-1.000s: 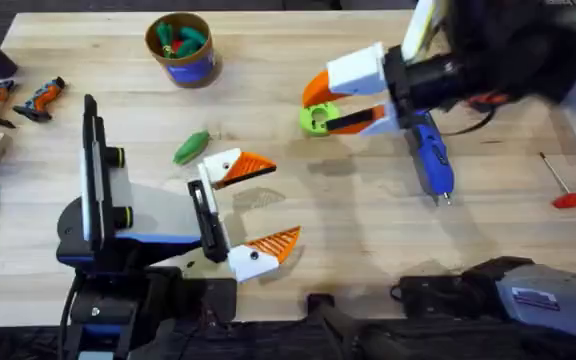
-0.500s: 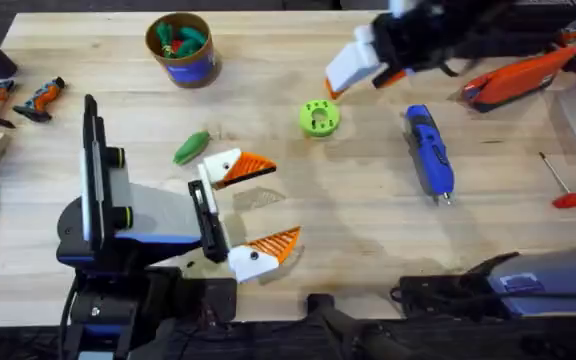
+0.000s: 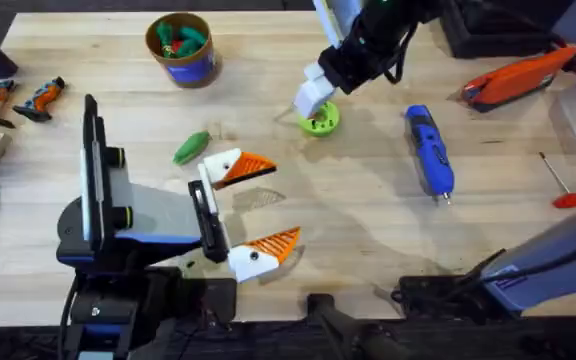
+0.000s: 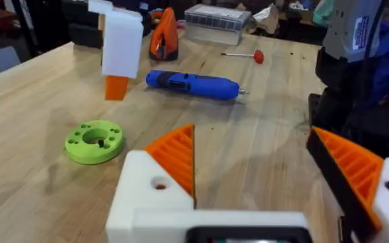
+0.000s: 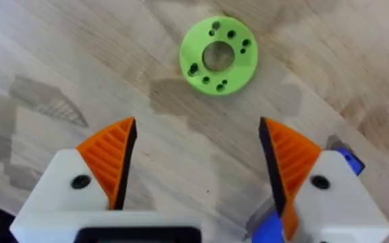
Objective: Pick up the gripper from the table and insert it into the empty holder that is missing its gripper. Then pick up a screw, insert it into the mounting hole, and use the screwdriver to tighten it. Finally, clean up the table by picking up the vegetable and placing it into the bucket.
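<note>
- I saw a lime-green round plastic disc with dark holes.
- I saw a fat blue cylindrical screwdriver.
- Both my white claws carried orange ribbed pads.

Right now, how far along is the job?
Not done yet; both pads on the right gripper are orange. In hand: nothing; its jaws hang open over the green disc. Left: the screwdriver lies on the table; the vegetable lies outside the bucket.
</note>
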`<act>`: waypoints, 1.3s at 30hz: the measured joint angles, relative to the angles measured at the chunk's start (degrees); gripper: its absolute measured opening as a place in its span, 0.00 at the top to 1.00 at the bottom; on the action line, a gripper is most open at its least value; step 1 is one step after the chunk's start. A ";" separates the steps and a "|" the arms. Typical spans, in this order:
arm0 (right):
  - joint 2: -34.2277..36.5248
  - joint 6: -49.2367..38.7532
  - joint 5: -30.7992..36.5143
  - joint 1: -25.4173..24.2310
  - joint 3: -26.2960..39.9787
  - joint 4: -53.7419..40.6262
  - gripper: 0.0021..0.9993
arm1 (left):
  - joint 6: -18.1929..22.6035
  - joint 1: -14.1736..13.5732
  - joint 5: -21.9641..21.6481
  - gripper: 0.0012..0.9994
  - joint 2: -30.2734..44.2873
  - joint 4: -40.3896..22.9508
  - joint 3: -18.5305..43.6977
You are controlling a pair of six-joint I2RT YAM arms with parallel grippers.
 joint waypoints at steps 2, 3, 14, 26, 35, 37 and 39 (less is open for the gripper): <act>0.56 0.04 0.16 -0.02 0.22 0.55 0.02 | 0.00 0.00 0.00 0.01 0.00 0.00 0.00; 0.97 0.07 0.21 -0.02 0.29 0.83 0.02 | 0.00 0.00 0.00 0.01 0.00 0.00 0.00; 5.41 2.48 0.79 0.01 0.40 2.02 0.15 | 0.00 0.00 0.00 0.01 0.02 0.00 0.00; 9.68 2.89 0.84 1.01 0.42 4.01 0.19 | 0.00 0.00 0.00 0.01 0.02 0.00 0.00; 12.95 3.15 2.35 1.22 0.42 5.09 0.28 | 0.00 0.00 -0.02 0.01 0.02 0.00 0.00; 13.12 3.31 2.69 1.38 0.42 5.47 0.30 | 0.00 0.00 0.00 0.01 0.01 0.00 0.00; 13.12 3.34 2.99 2.01 0.42 5.70 0.34 | 0.00 0.00 0.00 0.01 0.01 0.00 0.00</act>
